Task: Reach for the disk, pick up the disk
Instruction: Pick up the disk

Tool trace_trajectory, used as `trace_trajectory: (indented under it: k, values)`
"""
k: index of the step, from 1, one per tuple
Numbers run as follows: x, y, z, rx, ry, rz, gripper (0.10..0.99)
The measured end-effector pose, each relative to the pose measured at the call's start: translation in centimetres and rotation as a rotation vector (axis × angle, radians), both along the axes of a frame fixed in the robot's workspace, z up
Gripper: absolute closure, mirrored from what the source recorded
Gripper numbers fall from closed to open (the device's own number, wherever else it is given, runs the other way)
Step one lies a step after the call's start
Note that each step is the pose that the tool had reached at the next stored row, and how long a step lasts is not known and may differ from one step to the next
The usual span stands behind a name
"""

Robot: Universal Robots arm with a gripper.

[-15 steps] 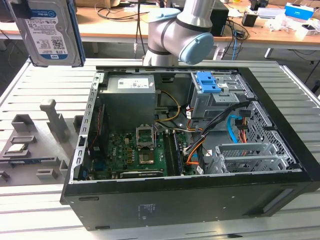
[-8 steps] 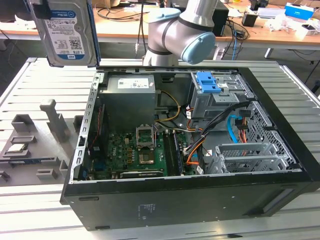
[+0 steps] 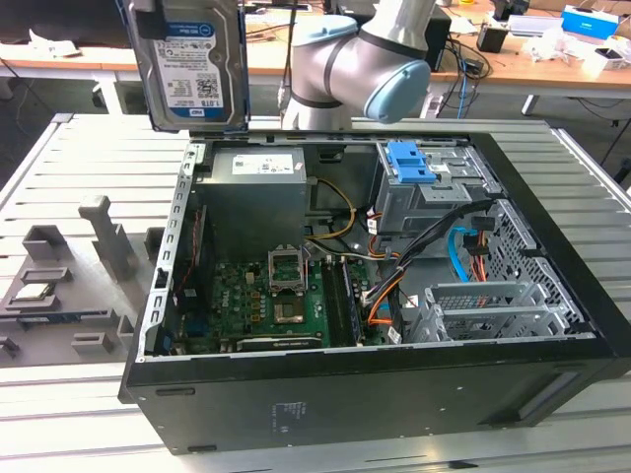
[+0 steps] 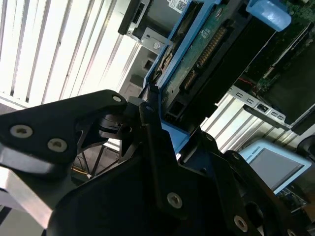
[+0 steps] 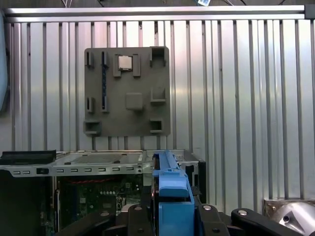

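The disk [image 3: 192,69], silver-grey with a white-and-blue label, hangs upright above the back corner of the open computer case, on the exterior view's left. Its top edge reaches the picture's upper border, where my gripper holds it. In the second wrist view the disk [image 4: 206,54] shows its green circuit-board side and blue side rail, and my gripper [image 4: 165,130] is shut on its end. In the first wrist view the blue rail [image 5: 172,196] sits clamped between the black fingers [image 5: 241,219].
The open computer case [image 3: 552,246] lies on a slatted metal table [image 3: 89,168], holding a grey power supply [image 3: 256,192], a motherboard [image 3: 266,296] and a drive cage with a blue latch [image 3: 409,163]. A grey fixture plate [image 3: 59,286] lies to the exterior view's left. The arm's elbow [image 3: 365,69] stands behind.
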State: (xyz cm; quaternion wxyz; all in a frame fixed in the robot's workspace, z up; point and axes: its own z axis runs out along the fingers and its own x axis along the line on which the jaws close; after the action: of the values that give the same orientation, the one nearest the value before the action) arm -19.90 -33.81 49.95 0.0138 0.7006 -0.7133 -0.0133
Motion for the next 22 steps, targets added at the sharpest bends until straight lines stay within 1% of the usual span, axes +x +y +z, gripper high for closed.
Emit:
trace_trajectory:
  k: [1,2,5,6,7,9,13,22]
  values:
    - [0.77,0.0,0.0,0.0,-0.0001,0.0,0.718]
    - [1.21,0.0,-0.01,0.0,-0.0001,0.0,0.718]
    - [2.16,0.0,0.0,0.0,-0.0001,0.0,0.718]
    - [3.06,0.01,0.0,0.0,-0.0001,0.0,0.718]
    - [3.63,0.01,0.0,0.0,0.0,0.0,0.718]
    - [4.28,0.01,0.0,0.0,0.0,0.0,0.718]
    - [6.29,0.02,-0.01,0.0,-0.0001,0.0,0.718]
    - [9.55,0.02,0.0,0.0,0.0,0.0,0.718]
